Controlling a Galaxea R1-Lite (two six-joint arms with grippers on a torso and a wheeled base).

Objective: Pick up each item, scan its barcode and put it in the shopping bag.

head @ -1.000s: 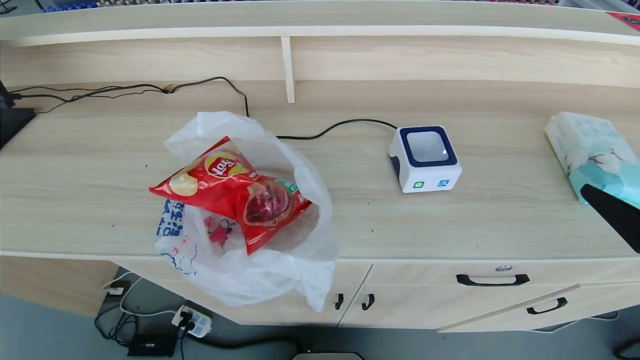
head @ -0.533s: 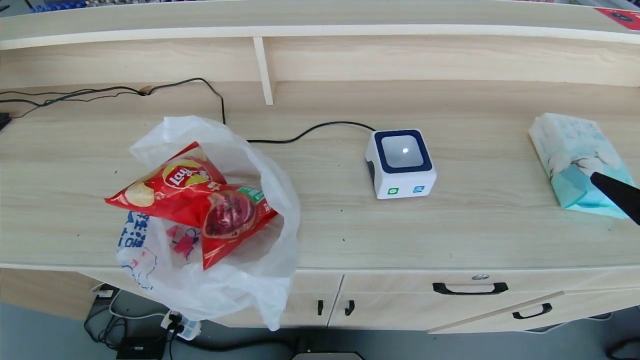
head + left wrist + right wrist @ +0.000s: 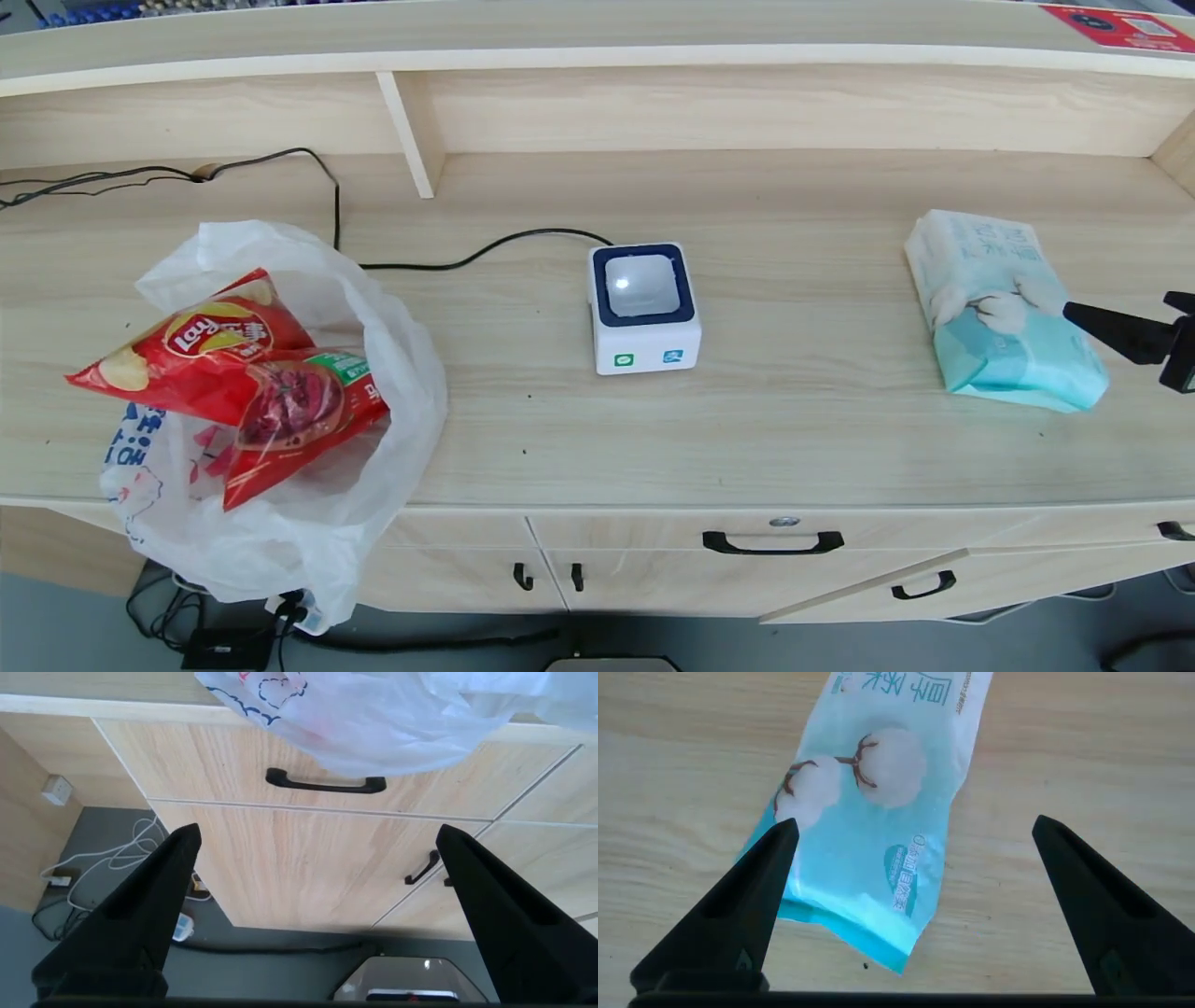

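A teal and white tissue pack (image 3: 1004, 308) lies flat on the right of the wooden counter (image 3: 747, 439). My right gripper (image 3: 915, 826) hangs open just above the tissue pack (image 3: 868, 812), one dark finger (image 3: 1111, 329) showing over the pack's right side. The white scanner (image 3: 644, 308) stands mid-counter, window up. At the left front edge the white plastic shopping bag (image 3: 280, 523) sags over the counter edge, a red chips bag (image 3: 233, 373) sticking out of its mouth. My left gripper (image 3: 318, 831) is open above counter level, facing the drawer fronts under the bag (image 3: 374, 719).
A black cable (image 3: 467, 257) runs from the scanner to the back left. A raised shelf with a divider (image 3: 411, 131) closes the counter's far side. Drawers with black handles (image 3: 773, 543) sit below; one (image 3: 920, 586) at the right stands slightly ajar.
The head camera has turned to the right, so everything sits further left in the picture. My right gripper's finger now lies nearer the tissue pack's middle than its near end.
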